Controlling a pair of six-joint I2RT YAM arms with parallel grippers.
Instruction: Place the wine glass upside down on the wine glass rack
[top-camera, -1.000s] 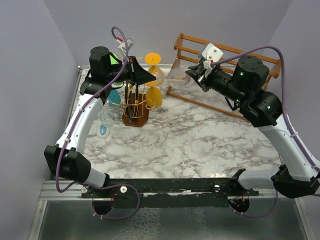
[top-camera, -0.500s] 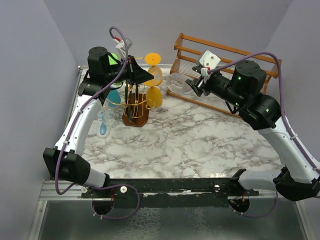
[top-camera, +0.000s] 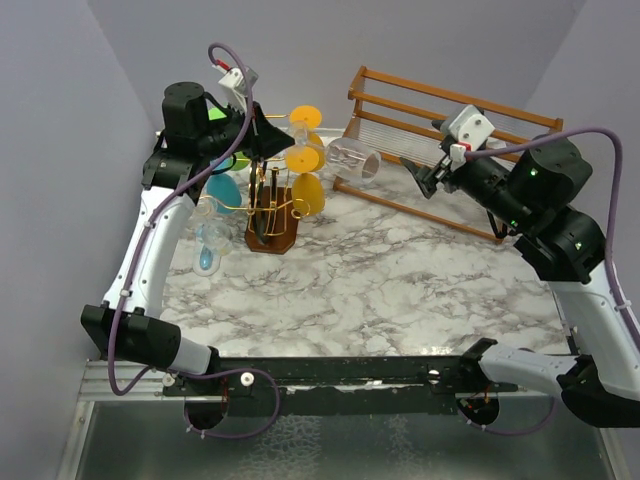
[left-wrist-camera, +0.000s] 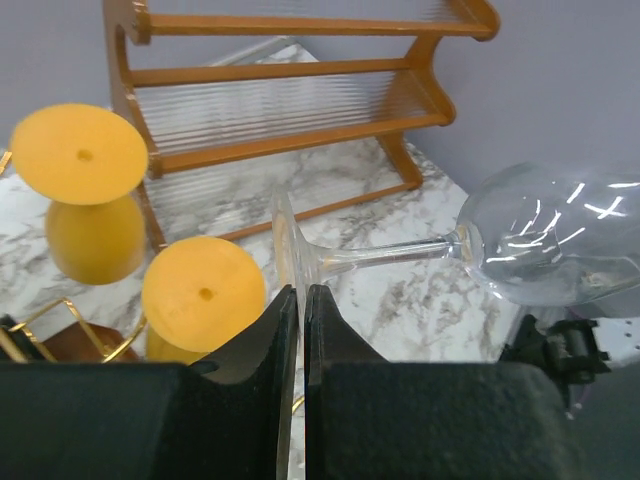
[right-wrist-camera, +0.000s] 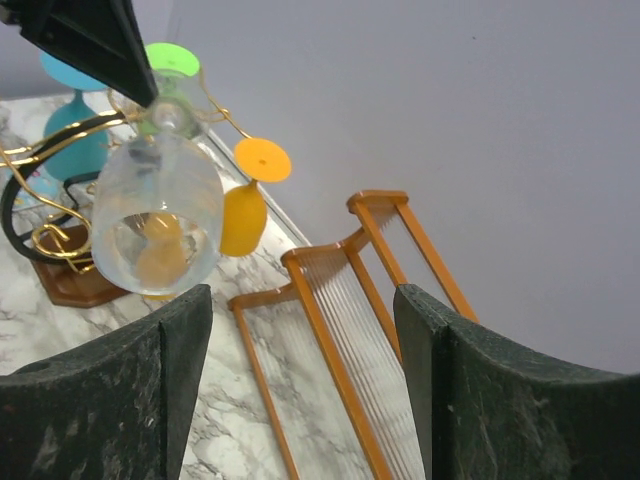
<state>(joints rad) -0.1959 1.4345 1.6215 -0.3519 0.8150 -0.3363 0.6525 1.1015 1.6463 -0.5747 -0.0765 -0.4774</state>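
Observation:
The clear wine glass (top-camera: 352, 160) lies on its side in the air, bowl pointing right. My left gripper (top-camera: 292, 148) is shut on the thin edge of its foot; in the left wrist view the foot disc (left-wrist-camera: 287, 245) stands pinched between the black jaws of the left gripper (left-wrist-camera: 297, 292), stem and bowl (left-wrist-camera: 560, 235) reaching right. The wine glass rack (top-camera: 266, 208), gold wire on a dark wooden base, stands just below with coloured glasses hung on it. My right gripper (top-camera: 422, 178) is open and empty, well right of the bowl. The right wrist view looks into the glass's mouth (right-wrist-camera: 155, 215), with my right gripper (right-wrist-camera: 300, 385) wide open in front of it.
A brown slatted wooden rack (top-camera: 450, 130) leans at the back right. Yellow glasses (top-camera: 305, 190), a teal one (top-camera: 224, 188) and a clear-blue one (top-camera: 210, 245) hang on or stand around the gold rack. A grey wall rises close behind.
My right gripper has opened, let go of the glass bowl and drawn back to the right. The left gripper keeps the glass by its foot and has shifted slightly left.

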